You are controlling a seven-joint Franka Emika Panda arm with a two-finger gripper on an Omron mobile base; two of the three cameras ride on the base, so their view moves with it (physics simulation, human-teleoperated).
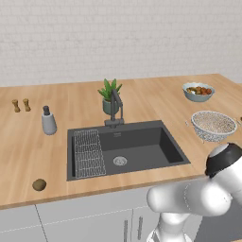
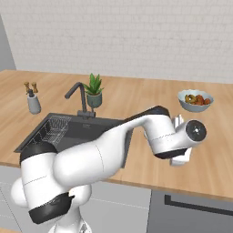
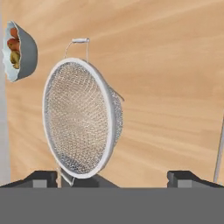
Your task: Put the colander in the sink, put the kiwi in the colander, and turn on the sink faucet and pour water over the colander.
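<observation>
Task is just beginning: the arm is reaching over the colander, and nothing is in the sink yet.

The round white-silver mesh colander (image 1: 213, 125) is sitting on the pale wooden counter (image 1: 142, 101) to the right of the large rectangular dark grey sink (image 1: 126, 148), apart from its edge. The two-finger gripper (image 3: 112, 177) is hanging over it with its fingers spread wide and holding nothing; in the hand view the colander's rim is lying near one fingertip. The small brown fuzzy kiwi (image 1: 39, 184) is resting on the counter near the sink's front left corner. The dark grey angular faucet (image 1: 116, 109) is showing no water. By my judgement all three steps are waiting: moving the colander, adding the kiwi, running the water.
</observation>
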